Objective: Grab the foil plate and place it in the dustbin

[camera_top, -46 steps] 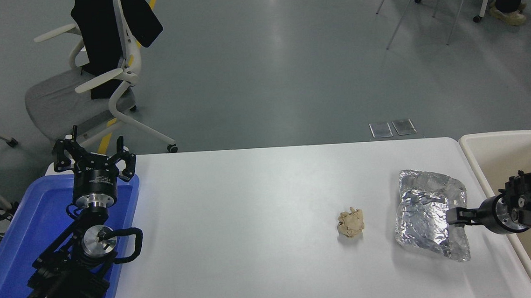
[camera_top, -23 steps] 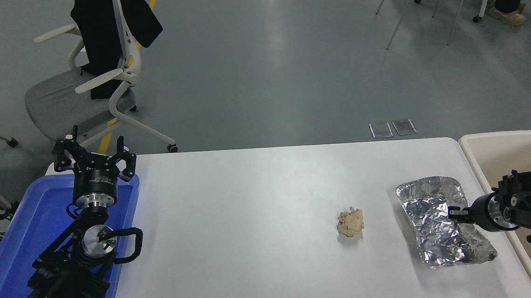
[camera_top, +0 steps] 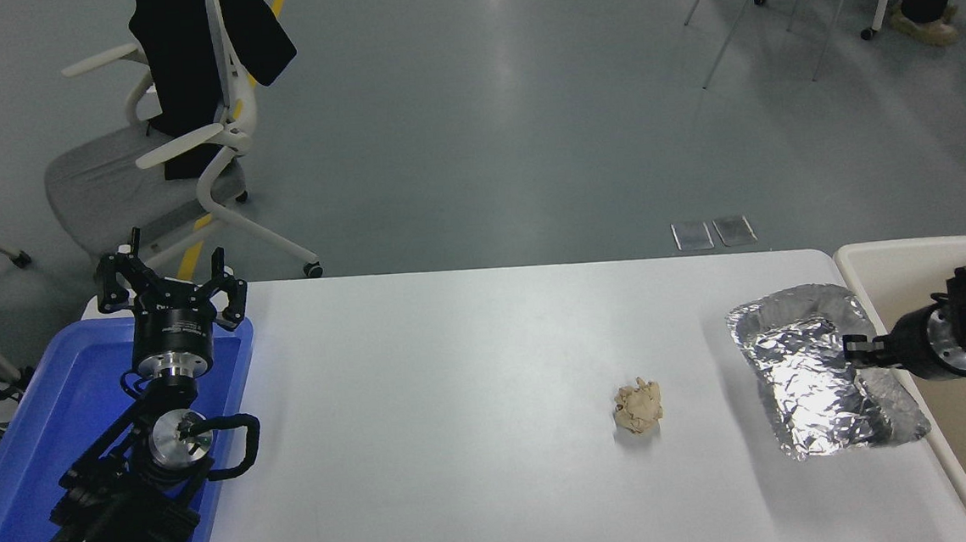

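One right gripper (camera_top: 853, 353), pinching the foil plate (camera_top: 822, 375), has carried it rightward, its edge now overlapping the dustbin (camera_top: 915, 253) rim.

1. I see the white table (camera_top: 474, 391) filling the lower part of my head view, with grey floor beyond its far edge.
2. A small tan crumpled paper wad (camera_top: 639, 405) lies on it, right of centre.
3. A blue tray (camera_top: 4, 474) sits at its left end.
4. The foil plate (camera_top: 813, 367) is near the right edge; I cannot tell whether it touches the surface.
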`<state>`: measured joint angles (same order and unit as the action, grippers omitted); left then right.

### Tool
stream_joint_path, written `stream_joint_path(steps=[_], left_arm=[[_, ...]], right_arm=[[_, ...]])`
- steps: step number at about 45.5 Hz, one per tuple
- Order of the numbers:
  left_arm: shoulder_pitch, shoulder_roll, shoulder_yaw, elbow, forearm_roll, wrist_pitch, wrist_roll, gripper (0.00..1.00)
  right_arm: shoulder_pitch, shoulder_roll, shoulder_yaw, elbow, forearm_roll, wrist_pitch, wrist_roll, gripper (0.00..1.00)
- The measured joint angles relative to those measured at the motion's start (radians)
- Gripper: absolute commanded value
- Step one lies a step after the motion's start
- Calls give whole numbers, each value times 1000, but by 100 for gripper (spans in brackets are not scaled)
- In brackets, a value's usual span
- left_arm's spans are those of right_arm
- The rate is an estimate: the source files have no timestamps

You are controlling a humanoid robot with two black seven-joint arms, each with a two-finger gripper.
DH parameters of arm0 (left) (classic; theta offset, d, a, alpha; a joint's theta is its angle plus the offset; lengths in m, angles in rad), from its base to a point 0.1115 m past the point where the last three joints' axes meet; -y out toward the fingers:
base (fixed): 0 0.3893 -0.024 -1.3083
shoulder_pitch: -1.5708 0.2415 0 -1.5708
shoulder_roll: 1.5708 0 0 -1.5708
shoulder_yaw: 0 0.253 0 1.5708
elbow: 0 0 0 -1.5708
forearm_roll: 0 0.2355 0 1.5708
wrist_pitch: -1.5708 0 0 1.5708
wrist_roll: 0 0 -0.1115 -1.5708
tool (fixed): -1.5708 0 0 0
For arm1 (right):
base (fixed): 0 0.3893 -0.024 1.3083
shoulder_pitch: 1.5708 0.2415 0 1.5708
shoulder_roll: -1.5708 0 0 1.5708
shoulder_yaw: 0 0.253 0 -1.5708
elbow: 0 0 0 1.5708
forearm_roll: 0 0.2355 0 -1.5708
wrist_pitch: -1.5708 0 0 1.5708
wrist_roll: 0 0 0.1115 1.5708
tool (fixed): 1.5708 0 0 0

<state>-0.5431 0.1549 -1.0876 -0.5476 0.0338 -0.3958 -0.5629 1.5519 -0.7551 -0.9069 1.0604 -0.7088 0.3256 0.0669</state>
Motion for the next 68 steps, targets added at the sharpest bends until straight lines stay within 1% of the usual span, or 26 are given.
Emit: stream_joint_path(steps=[8, 16, 26, 36, 45, 55, 62, 64, 68], left_arm=[[1, 0, 0, 0, 0, 0, 0, 99], [1, 0, 0, 0, 0, 0, 1, 99], [2, 1, 0, 0, 0, 0, 1, 99], [2, 1, 0, 0, 0, 0, 1, 99], [2, 1, 0, 0, 0, 0, 1, 99], [1, 1, 0, 0, 0, 0, 1, 99], [0, 1, 0, 0, 0, 0, 0, 99], [0, 1, 0, 0, 0, 0, 0, 99], [0, 1, 0, 0, 0, 0, 0, 99]], right_arm=[[321, -33, -181, 108, 0, 100, 0, 0], [577, -42, -301, 157, -8, 218, 0, 0], [760, -46, -376, 186, -31, 309, -2, 0], [830, -52, -404, 204, -52, 340, -5, 0], [805, -102, -413, 166, -131, 330, -6, 0], [662, -214, -377, 27, -273, 264, 3, 0], [438, -270, -281, -96, -328, 176, 20, 0], [322, -281, -217, -144, -340, 133, 26, 0], [184, -283, -130, -198, -351, 82, 29, 0]])
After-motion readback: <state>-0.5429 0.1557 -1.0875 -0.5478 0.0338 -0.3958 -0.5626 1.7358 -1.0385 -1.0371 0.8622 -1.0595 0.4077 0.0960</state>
